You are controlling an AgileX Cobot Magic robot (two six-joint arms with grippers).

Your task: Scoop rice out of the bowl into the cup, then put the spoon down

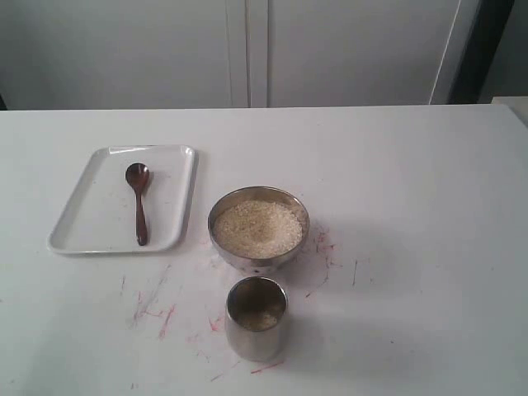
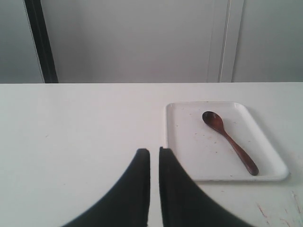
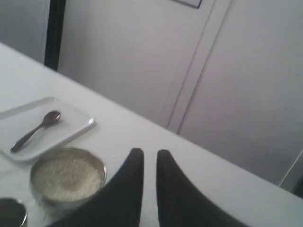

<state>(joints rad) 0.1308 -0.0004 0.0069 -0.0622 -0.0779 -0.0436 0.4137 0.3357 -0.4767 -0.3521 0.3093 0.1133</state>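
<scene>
Steel bowl (image 1: pixel 247 261) full of rice (image 1: pixel 257 228). Cup (image 1: pixel 256 342) upright just beside bowl, some rice inside. Spoon (image 1: pixel 139 202) flat, well apart from bowl.

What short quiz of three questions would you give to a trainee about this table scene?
1. True or false: the spoon lies in the bowl.
2. What holds the most rice? A: tray, B: bowl, C: cup.
3. Fill in: the spoon rests on the white ____.
Key: 1 false; 2 B, the cup holds only a little; 3 tray.
</scene>
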